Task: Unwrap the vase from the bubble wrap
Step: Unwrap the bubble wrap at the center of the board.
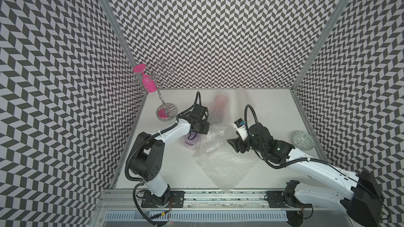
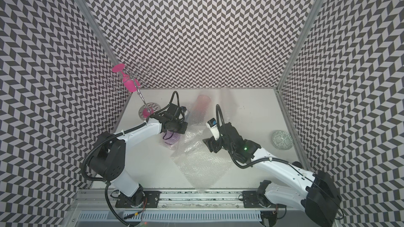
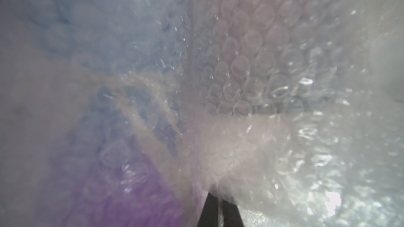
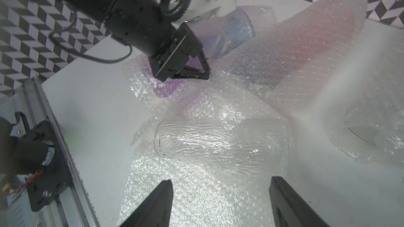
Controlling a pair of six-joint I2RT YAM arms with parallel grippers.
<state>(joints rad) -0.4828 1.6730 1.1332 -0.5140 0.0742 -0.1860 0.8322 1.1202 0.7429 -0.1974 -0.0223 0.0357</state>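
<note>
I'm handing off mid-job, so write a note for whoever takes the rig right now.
Left gripper: shut on a fold of wrap beside the purple vase.
Right gripper: open and empty, above the clear vase.
Done: the clear vase lies bare on its side on an opened sheet.
Left: the purple vase, the blue vase and the pink vase behind it all look covered in wrap.

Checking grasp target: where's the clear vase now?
In the right wrist view the clear vase lies on its side on the bubble wrap, directly ahead of the open right hand, mid-table between the two arms.
</note>
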